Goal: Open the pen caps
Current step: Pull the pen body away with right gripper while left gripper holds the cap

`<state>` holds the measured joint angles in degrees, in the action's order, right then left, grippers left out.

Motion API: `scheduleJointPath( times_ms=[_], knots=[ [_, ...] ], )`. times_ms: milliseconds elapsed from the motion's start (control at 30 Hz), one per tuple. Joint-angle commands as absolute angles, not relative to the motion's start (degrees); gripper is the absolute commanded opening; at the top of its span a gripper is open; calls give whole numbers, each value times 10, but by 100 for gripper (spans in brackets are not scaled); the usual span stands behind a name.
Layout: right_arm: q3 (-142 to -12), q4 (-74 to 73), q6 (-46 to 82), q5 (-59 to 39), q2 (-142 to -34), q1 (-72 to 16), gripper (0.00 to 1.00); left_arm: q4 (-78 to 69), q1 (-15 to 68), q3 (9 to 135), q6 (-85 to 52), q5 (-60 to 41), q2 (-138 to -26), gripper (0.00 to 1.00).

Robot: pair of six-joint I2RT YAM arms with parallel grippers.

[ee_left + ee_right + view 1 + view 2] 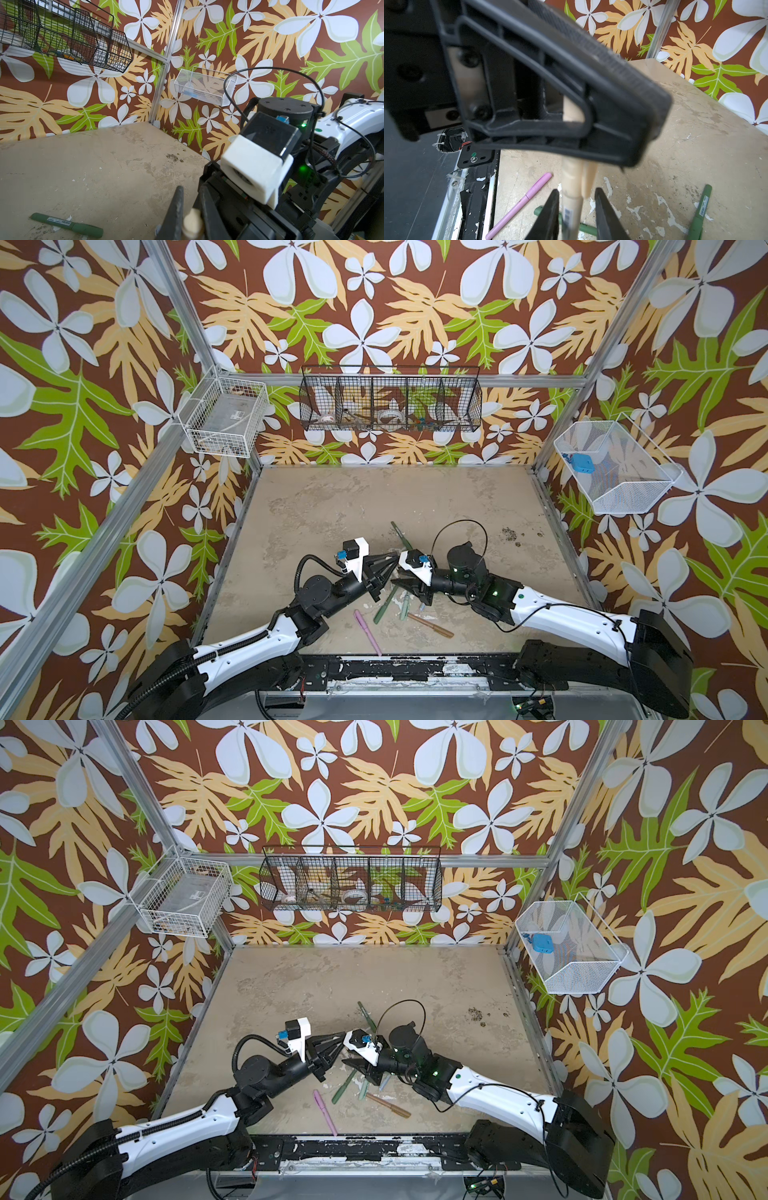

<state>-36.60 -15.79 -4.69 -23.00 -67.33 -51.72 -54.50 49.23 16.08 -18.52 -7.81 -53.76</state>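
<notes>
A beige pen (pixel 571 187) hangs above the table between my two grippers. My left gripper (pixel 191 199) is shut on its cap end, and the rounded beige tip (pixel 192 223) shows between the fingers. The beige cap's clip (pixel 588 180) sticks out below the left finger. My right gripper (pixel 577 193) is open around the pen's barcoded body, one finger touching it and the other standing apart. In both top views the grippers meet tip to tip, left gripper (pixel 392 566) and right gripper (pixel 397 580), and hide this pen. Capped pens lie below them: pink pen (pixel 368 632), dark green pen (pixel 384 605), brown pen (pixel 430 625).
Another green pen (pixel 401 535) lies behind the grippers. A pale green pen (pixel 405 605) lies among the others. A black wire basket (pixel 390 400) hangs on the back wall, and white baskets hang on the left wall (pixel 226 418) and right wall (pixel 615 466). A black rail (pixel 415 668) runs along the table's front edge.
</notes>
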Motion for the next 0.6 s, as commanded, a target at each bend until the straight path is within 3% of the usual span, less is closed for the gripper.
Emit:
scheduleJointPath(
  times_ms=[0, 133, 567],
  knots=[
    [-370, -162, -41, -244, -677, -517, 21, -577, 491, 162, -194, -92, -542, 0],
    [-371, -160, -43, -243, -680, -517, 0, -543, 491, 176, -208, -50, -550, 0],
    [-402, -131, -38, -188, -748, -517, 0, -445, 473, 185, -285, 162, -550, 0]
  ],
)
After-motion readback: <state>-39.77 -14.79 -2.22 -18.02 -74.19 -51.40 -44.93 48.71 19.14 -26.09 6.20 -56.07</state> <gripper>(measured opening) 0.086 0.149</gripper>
